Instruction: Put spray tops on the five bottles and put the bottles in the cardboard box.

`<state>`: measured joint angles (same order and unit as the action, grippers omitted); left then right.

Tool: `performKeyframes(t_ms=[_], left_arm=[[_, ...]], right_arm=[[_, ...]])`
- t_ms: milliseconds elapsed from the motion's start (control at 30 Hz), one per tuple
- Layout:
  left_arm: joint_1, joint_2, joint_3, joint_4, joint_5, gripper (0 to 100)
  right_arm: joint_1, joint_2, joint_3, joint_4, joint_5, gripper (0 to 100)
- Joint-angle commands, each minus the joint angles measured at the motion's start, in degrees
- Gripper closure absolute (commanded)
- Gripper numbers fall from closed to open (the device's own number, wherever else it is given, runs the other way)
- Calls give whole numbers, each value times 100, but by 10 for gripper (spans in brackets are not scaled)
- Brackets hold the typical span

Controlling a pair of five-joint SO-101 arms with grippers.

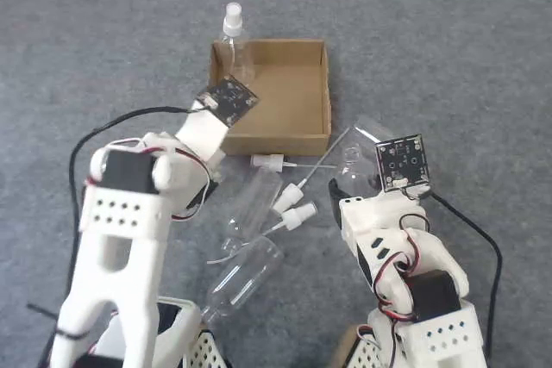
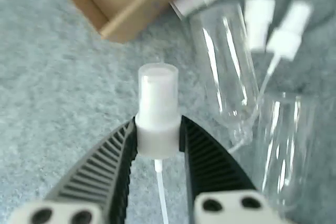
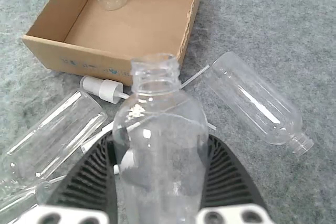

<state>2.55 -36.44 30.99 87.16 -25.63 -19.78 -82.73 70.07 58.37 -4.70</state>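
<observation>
Noted left gripper (image 2: 157, 127) with jaws narrow, pinched onto the collar of a white spray top (image 2: 157, 98). Nozzle end pointed away from the wrist, thin dip tube (image 2: 160, 192) trailing back between the ribbed fingers (image 2: 207, 161). Held above grey carpet (image 2: 58, 103), near one corner of the cardboard box (image 2: 123, 1).

Noted right gripper (image 3: 160, 148) with jaws set narrower, clamped on the body of a clear held bottle (image 3: 157, 114) — neck uncapped, mouth toward the box.

In the high view, located left arm (image 1: 121, 213) at image left, wrist by the box's front-left corner. Located right arm (image 1: 401, 256) at image right, its wrist near the box's front-right corner.

Counted one capped bottle (image 1: 235, 45) standing inside the box at the far left corner, white sprayer fitted.

Counted three uncapped bottles lying on the carpet:
- slanted bottle (image 1: 252, 198), between the two arms
- lowest bottle (image 1: 243, 275), closer to the arm bases
- side bottle (image 3: 257, 103), just beside the held bottle, neck pointed away from the box

Counted three loose sprayers on the carpet:
- first sprayer (image 1: 269, 161), just in front of the box's front wall
- second sprayer (image 1: 289, 196) and third sprayer (image 1: 299, 215), side by side, just beside the slanted bottle, one tube toward the right arm, the other toward the left arm
</observation>
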Motion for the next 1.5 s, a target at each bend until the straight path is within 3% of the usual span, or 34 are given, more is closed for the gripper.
performKeyframes(t_ms=[0,500,733,900,1233,1467], left_arm=[[26,-545,-277,-396,466,967],[53,-1486,-268,-2084,2681,967],[53,-1846,-268,-2699,3534,967],[53,-2163,-268,-2884,4062,967],[62,-2541,-268,-3464,4712,967],[756,-2752,215,-3666,4870,968]], right_arm=[[66,-127,-114,-154,62,989],[84,-145,-158,-303,62,991],[66,-1138,-88,-57,62,991],[66,-1736,404,-470,62,991],[-84,-2123,941,-989,62,991],[-813,-2123,1433,-1464,97,991]])
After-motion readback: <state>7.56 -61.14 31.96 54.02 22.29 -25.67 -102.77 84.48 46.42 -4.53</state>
